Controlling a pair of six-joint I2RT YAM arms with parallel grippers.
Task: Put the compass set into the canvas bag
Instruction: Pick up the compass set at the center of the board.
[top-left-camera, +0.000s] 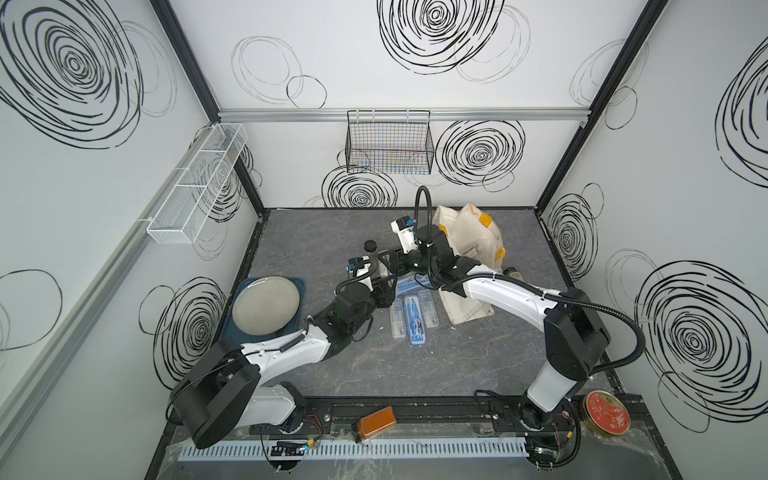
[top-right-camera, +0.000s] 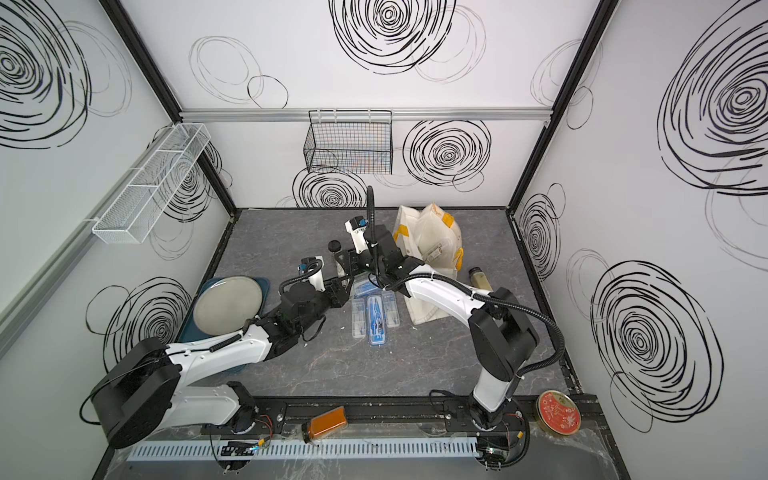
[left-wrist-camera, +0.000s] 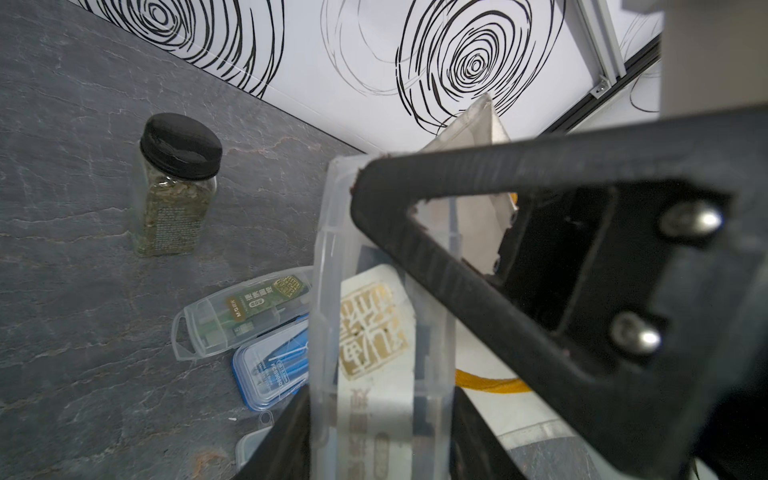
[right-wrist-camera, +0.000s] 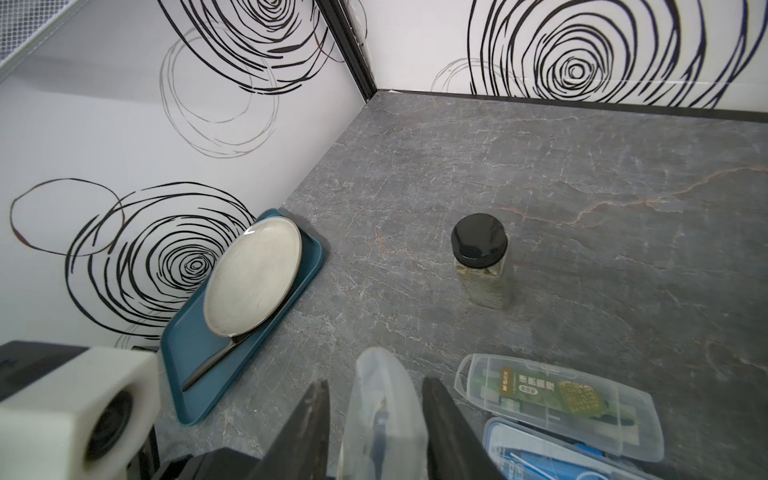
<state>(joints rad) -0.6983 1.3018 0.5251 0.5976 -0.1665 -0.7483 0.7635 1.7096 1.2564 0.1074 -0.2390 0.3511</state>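
**Left gripper** (left-wrist-camera: 332, 286): one. It was clamped on a clear plastic compass-set case with a white, gold-sealed label (left-wrist-camera: 374, 328), which was held above the grey marbled desk (left-wrist-camera: 83, 291) and outside the bag.

**Right gripper** (right-wrist-camera: 376, 384): one. Its fingers (right-wrist-camera: 440, 415) flanked the rounded end of the same case (right-wrist-camera: 382, 407). They had not yet pinched it.

**Other compass cases on the desk:** three lay side by side.
- Clear left-hand case (top-left-camera: 398, 322).
- Blue middle case (top-left-camera: 417, 322).
- Clear right-hand case (top-left-camera: 430, 313).
- A fourth bluish shape (top-left-camera: 405, 286) was mostly hidden beneath the arms and was hard to make out.

**Cream-white canvas bag with yellow-orange handles** (top-left-camera: 469, 237): one. It lay crumpled at the rear right of the desk, partly covered by the right arm.

**Jars:** three.
- Clear jar with a black lid (right-wrist-camera: 480, 257), upright, holding greenish flakes.
- Pale-filled jar (top-left-camera: 513, 274), lying beside the bag and half hidden.
- Amber jar (top-left-camera: 376, 422), lying on the front rail.

**Round red tin** (top-left-camera: 606, 411): one, at the front right.

**Dark blue tray** (right-wrist-camera: 187, 374): one. It held one round grey plate (right-wrist-camera: 253, 278).

**Wall baskets:** two.
- Black wire basket (top-left-camera: 388, 141). Its contents were faint and indistinct.
- White mesh basket with three compartments (top-left-camera: 199, 183).
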